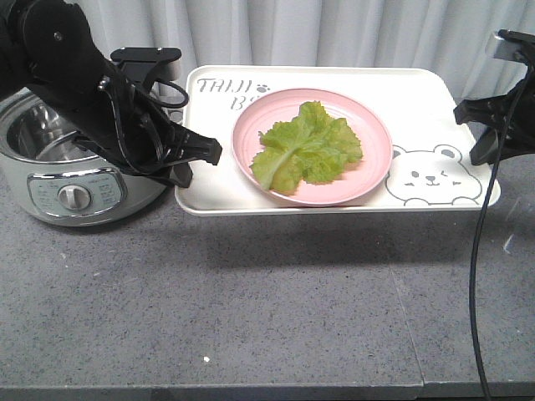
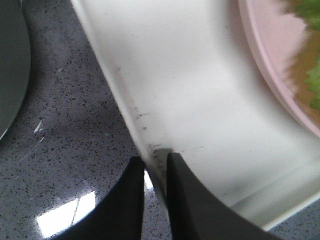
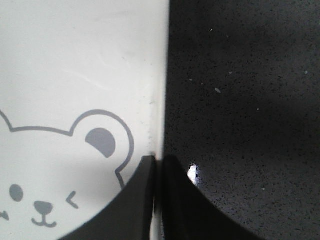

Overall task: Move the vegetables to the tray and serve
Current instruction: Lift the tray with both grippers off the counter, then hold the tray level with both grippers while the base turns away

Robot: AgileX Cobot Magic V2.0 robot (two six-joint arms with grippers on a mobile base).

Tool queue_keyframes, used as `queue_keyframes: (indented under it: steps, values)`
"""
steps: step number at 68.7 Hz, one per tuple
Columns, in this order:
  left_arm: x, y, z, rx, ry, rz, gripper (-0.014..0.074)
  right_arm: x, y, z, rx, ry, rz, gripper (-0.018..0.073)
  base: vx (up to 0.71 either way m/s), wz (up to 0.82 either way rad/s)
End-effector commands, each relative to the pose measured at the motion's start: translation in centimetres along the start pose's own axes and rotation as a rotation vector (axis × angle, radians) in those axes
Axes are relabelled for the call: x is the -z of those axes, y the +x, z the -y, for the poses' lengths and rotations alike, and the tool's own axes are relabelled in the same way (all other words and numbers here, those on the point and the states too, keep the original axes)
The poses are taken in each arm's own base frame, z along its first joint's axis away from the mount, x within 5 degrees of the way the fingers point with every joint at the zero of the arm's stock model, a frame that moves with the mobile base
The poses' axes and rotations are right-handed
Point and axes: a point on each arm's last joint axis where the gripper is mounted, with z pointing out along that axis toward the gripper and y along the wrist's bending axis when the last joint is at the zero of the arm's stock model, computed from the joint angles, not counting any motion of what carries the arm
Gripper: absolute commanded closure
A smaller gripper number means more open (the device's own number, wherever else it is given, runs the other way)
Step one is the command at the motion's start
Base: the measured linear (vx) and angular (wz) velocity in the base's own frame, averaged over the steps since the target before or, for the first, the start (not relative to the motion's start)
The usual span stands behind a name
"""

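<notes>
**Left gripper** point(image 2: 156, 160): fingers pressed together on the left rim of the tray point(image 2: 200, 100), with the rim pinched between the two black pads. Also seen from the front point(image 1: 199, 159).

**Right gripper** point(image 3: 157, 161): fingers clamped likewise on the right rim, beside the bear's ear. Seen from the front at the far right point(image 1: 489, 142).

**Tray** point(image 1: 435, 100): cream, rounded corners.
- Long axis running left to right between the two grippers.
- Lettering at the far left, winking bear at the near right, both upright toward the front camera.
- Near edge apparently raised off the countertop point(image 1: 267, 309), with a shadow band beneath it.

**Pink plate** point(image 1: 244, 134): round, resting mid-tray, apart from all four rims.

**Vegetables** point(image 1: 309, 150): green lettuce leaves lying flat on the plate.
- Long axis diagonal.
- Pale rib end toward the near left, crinkled tips toward the far right.
- A blurred green patch in the left wrist view point(image 2: 312, 80).

**Surroundings:**
- Steel pot point(image 1: 75, 196) just beside the tray's left edge, close behind the left gripper.
- Curtain point(image 1: 334, 33) near the far edge.
- Broad open grey counter in front of the near edge.
- Dark speckled surface beyond the right rim.
</notes>
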Motion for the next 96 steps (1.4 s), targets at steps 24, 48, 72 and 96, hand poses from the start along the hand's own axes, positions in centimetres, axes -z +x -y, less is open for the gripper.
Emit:
queue_keyframes:
  steps: [24,48,72,96]
  values:
    - [3.05,-0.53,1.8,-0.042,0.087,0.14,0.0603,2.88,0.07,-1.76,0.006,-0.078,0.069,0.0565,0.0,0.0]
    - [3.05,-0.53,1.8,-0.042,0.087,0.14,0.0603,2.88,0.07,-1.76,0.006,-0.078,0.069,0.0565,-0.01,-0.05]
    - [3.05,-0.53,1.8,-0.042,0.087,0.14,0.0603,2.88,0.07,-1.76,0.007,-0.078,0.069,0.0565,-0.02,-0.12]
    - [3.05,-0.53,1.8,-0.042,0.087,0.14,0.0603,2.88,0.07,-1.76,0.007,-0.078,0.069,0.0565,0.0,-0.2]
